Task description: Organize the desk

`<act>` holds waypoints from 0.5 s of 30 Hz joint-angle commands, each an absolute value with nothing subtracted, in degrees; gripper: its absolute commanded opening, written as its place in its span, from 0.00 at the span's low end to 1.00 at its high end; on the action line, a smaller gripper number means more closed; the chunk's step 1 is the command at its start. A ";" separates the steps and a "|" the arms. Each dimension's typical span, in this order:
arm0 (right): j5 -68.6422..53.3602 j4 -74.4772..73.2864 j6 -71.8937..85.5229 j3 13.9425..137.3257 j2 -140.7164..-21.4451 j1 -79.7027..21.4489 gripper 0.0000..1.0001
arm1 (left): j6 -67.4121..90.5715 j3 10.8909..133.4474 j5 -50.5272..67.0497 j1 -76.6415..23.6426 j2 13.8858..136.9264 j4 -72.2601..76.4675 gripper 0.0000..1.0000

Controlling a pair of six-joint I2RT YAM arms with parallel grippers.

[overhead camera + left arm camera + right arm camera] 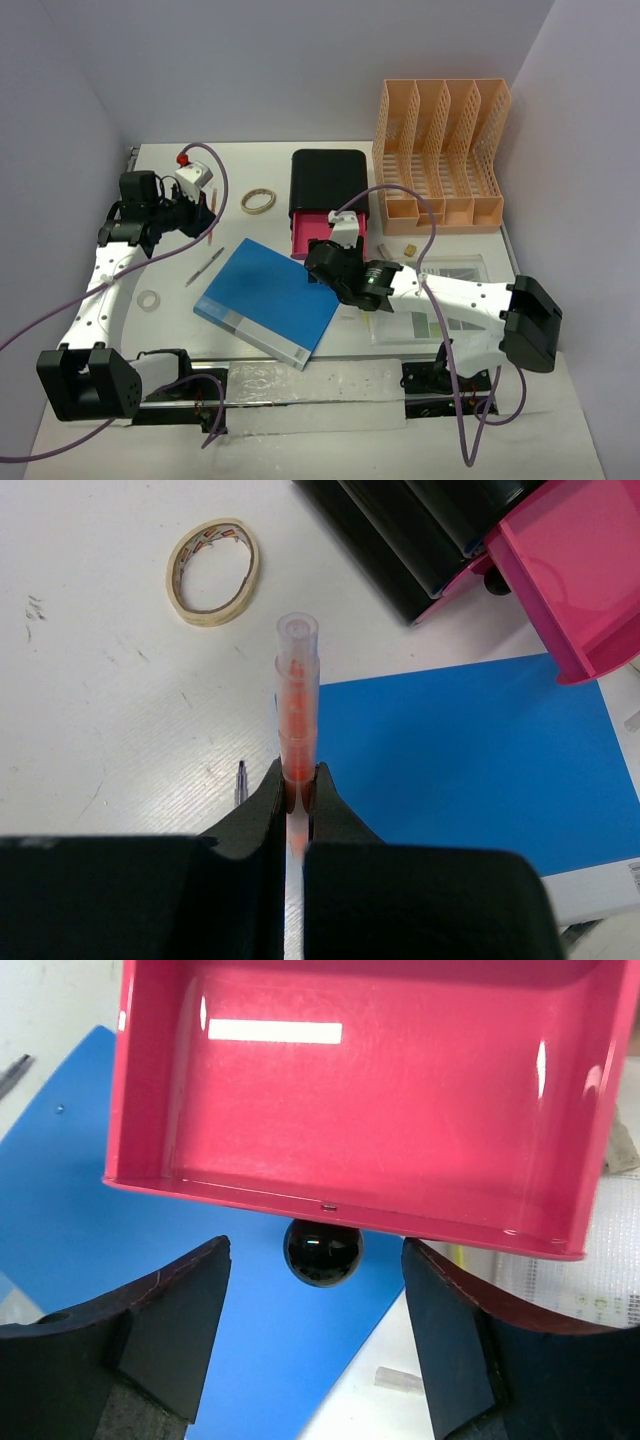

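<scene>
- The desk (170,330) was a wide white top that carried everything. A blue book (268,298) lay flat near its middle, just ahead of the two arm bases.
- The left gripper (297,780) hung to the left of the blue book. Its jaws were pinched tight on an orange pen (297,690) (the clear cap pointed away from the wrist).
- The right gripper (315,1260) sat over the book's far right corner. Its jaws stood well apart, one on each side of a round black knob (322,1250), with a gap showing on both sides.
- That knob was on the front of a pink drawer (360,1090). The drawer was pulled out of a black box (328,175) just beyond the book, and its front overhung the book's corner.
- A roll of tape (258,201) lay beyond the book's far edge.
- A thin grey pen (204,267) lay just left of the book, and a small pale ring (150,300) lay farther left.
- An orange file rack (440,150) stood well beyond the book, off to its right.
</scene>
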State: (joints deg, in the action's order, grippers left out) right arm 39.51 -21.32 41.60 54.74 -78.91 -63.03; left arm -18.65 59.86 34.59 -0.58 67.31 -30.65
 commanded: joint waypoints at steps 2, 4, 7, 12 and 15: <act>39.56 -21.59 40.75 54.74 -73.34 -63.54 0.79 | -19.42 61.19 37.01 -0.18 66.61 -30.96 0.00; 38.02 -21.08 39.83 54.29 -72.09 -63.46 0.79 | -19.42 61.53 37.18 -0.18 66.53 -31.20 0.00; 35.04 -19.84 36.78 53.34 -69.38 -63.54 0.79 | -19.41 61.98 37.27 -0.18 66.35 -31.40 0.00; 27.64 -21.25 34.38 54.13 -63.77 -63.54 0.78 | -19.42 63.27 38.05 -0.18 65.14 -33.64 0.00; 26.45 -21.67 33.53 54.36 -60.10 -63.46 0.78 | -19.38 63.95 37.88 -0.18 64.24 -34.69 0.00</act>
